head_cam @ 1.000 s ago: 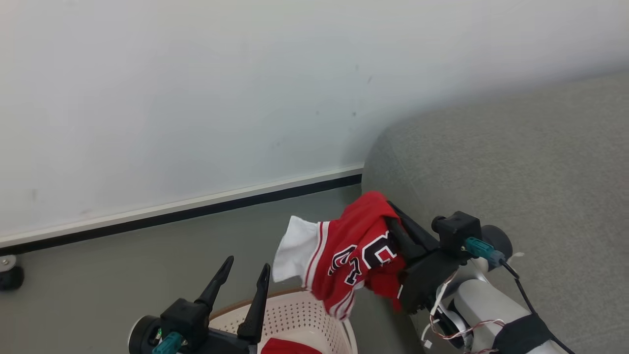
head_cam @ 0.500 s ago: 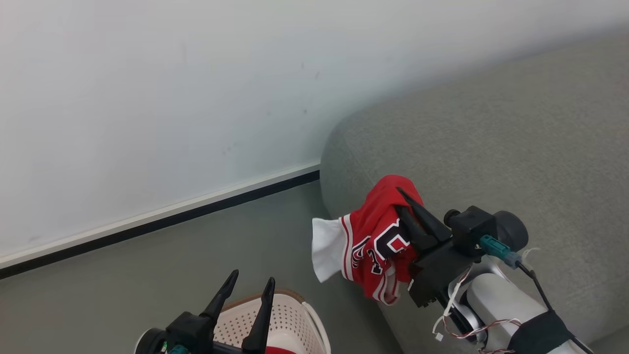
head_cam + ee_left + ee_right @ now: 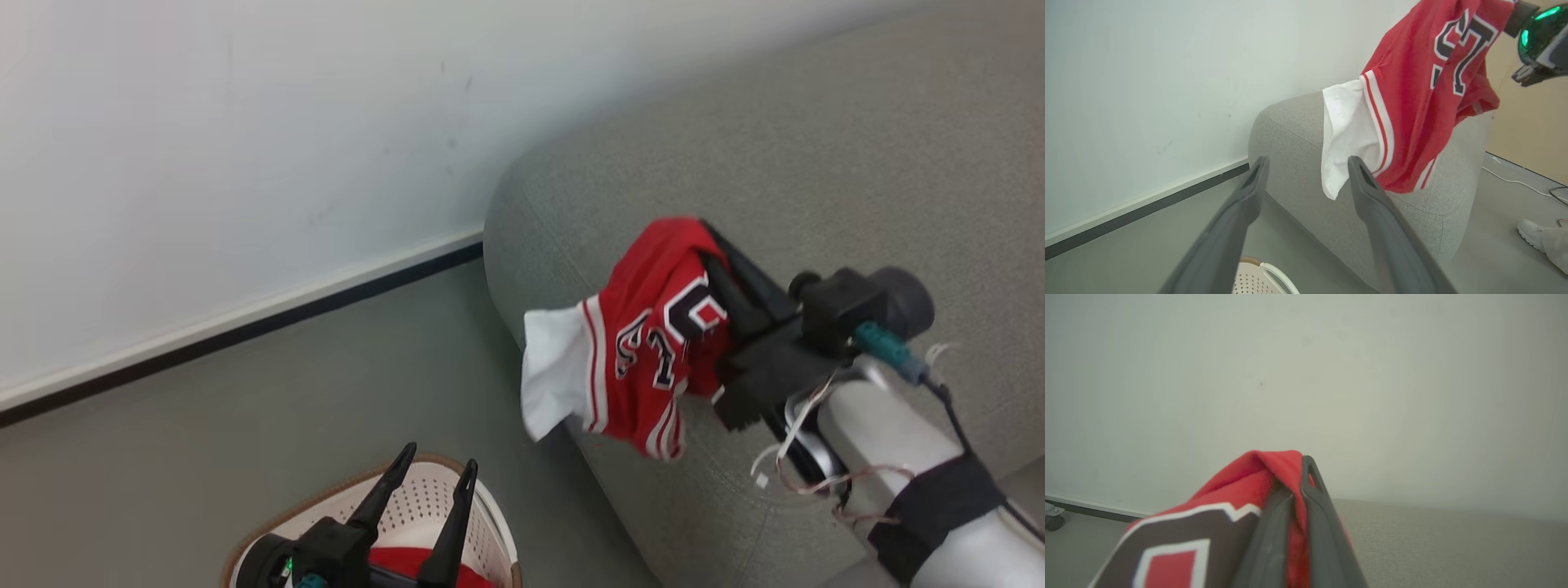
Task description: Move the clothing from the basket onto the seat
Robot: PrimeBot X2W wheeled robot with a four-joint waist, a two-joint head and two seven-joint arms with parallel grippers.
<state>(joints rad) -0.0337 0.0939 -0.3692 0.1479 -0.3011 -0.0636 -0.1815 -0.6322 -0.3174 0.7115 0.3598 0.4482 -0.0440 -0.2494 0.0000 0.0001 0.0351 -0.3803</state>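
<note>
The right gripper point(image 3: 709, 237), pinched tight on a fold of the red lettered jersey point(image 3: 645, 343), is dangling it over the left edge of the grey seat point(image 3: 816, 163), whose broad top is lying farther right, while the left gripper point(image 3: 439, 457), spread wide and empty, is hovering above the basket point(image 3: 490, 510).

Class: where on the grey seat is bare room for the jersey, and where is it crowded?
Free: seat top between wall and right gripper. Crowded: the edge beneath the hanging jersey; the basket, below the left gripper.
</note>
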